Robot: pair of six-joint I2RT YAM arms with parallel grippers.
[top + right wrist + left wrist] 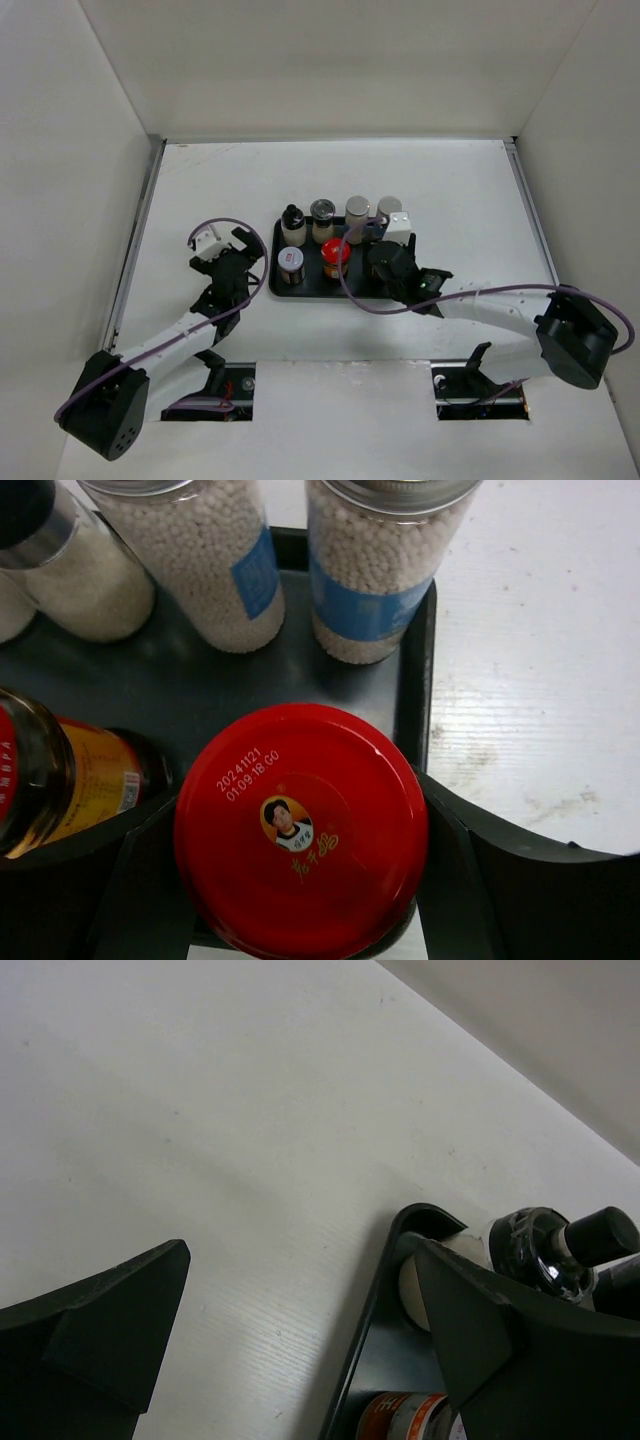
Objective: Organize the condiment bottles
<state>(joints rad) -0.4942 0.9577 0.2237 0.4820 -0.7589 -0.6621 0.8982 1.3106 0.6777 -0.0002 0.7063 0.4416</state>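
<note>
Reaching forward — right end effector (378, 255) gripping red-capped jar (300, 830)

White table (450, 190), faint wood grain, flat black rectangular tray (273, 250) lying directly on it, near the table's middle.

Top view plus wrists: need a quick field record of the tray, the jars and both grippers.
tray: black tray, mid-table, holding every visible jar
back row: four jars, black-capped jar at the left end
front row: white-capped jar, then red-capped jar
right gripper: fingers flank a second red-capped jar at the tray's right end; contact hidden under the cap
left gripper: open, nothing between the fingers, above the table left of the tray
</note>
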